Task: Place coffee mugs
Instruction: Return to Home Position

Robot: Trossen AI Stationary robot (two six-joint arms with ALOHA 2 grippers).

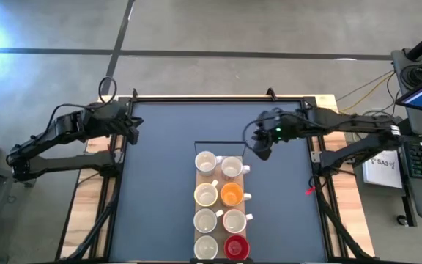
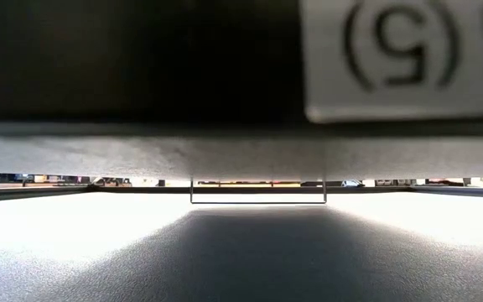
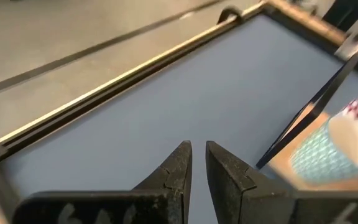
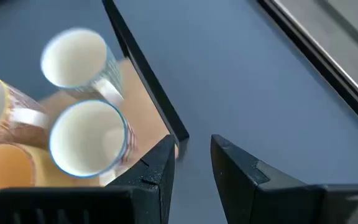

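Several coffee mugs stand upright in two columns on a wooden tray (image 1: pixel 219 207) near the table's middle front: white and cream ones (image 1: pixel 206 161), an orange one (image 1: pixel 231 194) and a red one (image 1: pixel 236 247). My right gripper (image 1: pixel 259 149) hangs open and empty above the mat, just right of the tray's far end; its wrist view shows two white mugs (image 4: pixel 89 138) beside it. My left gripper (image 1: pixel 133 129) waits at the table's far left, its fingers (image 3: pixel 197 155) a narrow gap apart with nothing between them. A patterned mug (image 3: pixel 340 149) shows in its wrist view.
A thin black wire frame (image 1: pixel 219 143) stands at the tray's far end, close to my right gripper. The dark mat (image 1: pixel 160 191) lies bare left and right of the tray. A dark object with a white label (image 2: pixel 405 59) blocks most of the low view.
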